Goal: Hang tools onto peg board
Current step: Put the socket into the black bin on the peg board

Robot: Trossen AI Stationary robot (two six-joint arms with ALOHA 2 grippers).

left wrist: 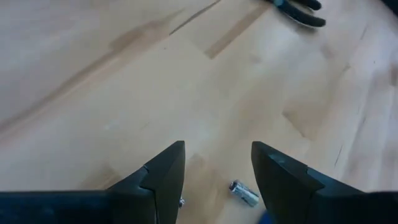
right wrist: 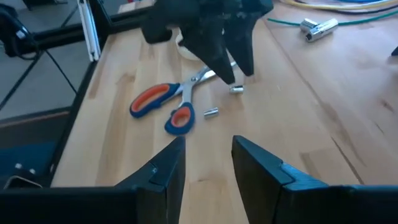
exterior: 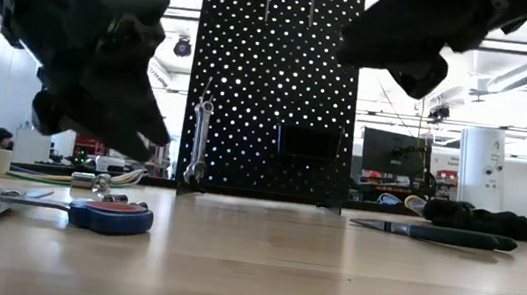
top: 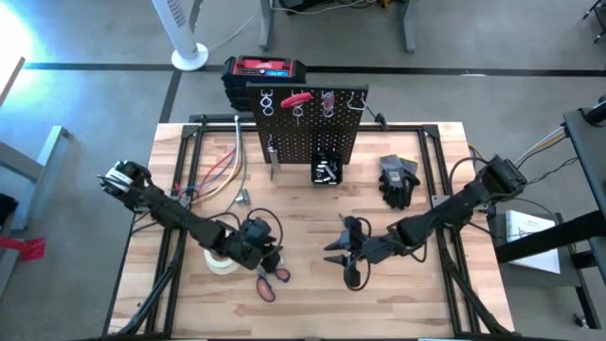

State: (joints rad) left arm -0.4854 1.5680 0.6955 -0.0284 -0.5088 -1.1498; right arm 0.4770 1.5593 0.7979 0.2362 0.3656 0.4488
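One pair of scissors [top: 269, 282] lies at 7 o'clock on the table [top: 312, 317]. One pair of pliers [top: 345, 251] lies at 5 o'clock. Two small silver sockets [right wrist: 211, 112] rest beside the scissors (a third bit count cannot be confirmed). One peg board [top: 308, 128] stands at 12 o'clock. One tape roll [top: 222, 263], one glove [top: 399, 180], two arms.

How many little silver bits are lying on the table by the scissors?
2: one silver bit lies under the left pincer's tips, the other bit beside the scissors' handle. More may be hidden behind the arm.
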